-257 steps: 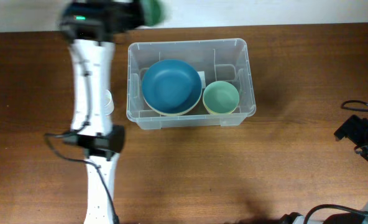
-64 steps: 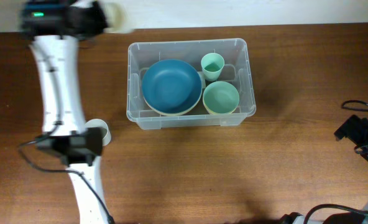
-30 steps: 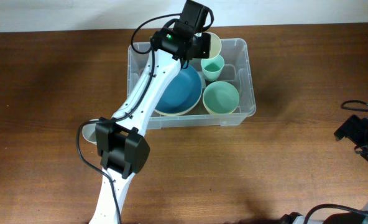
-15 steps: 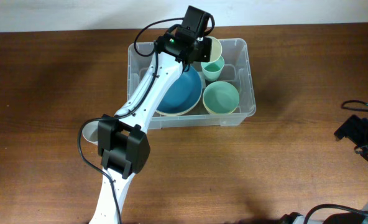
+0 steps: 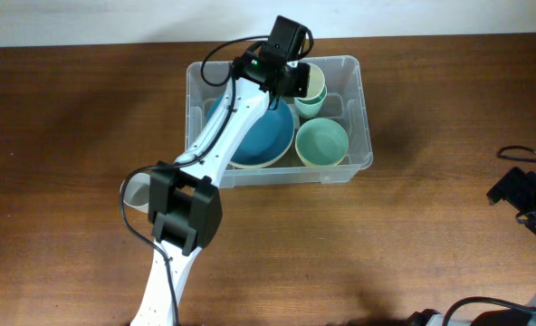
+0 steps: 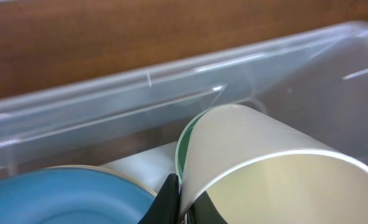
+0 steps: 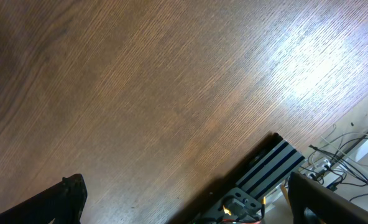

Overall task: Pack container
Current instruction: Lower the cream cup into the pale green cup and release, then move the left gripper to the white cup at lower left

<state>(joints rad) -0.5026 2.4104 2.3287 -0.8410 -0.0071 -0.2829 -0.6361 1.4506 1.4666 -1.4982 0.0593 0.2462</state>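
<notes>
Both jaws of the left end effector [image 5: 291, 77] clamp the rim of a cream cup [image 5: 312, 80] over a green cup [image 5: 311, 102]. Directly beneath it, the clear container [image 5: 362, 109] sits on the worktop [image 5: 431, 226]. Well apart from the container, the right end effector [image 7: 183, 180] hangs with its fingers spread wide.

Tilted cream cup [image 6: 265, 163] — inside clear container [image 6: 109, 99]
</notes>
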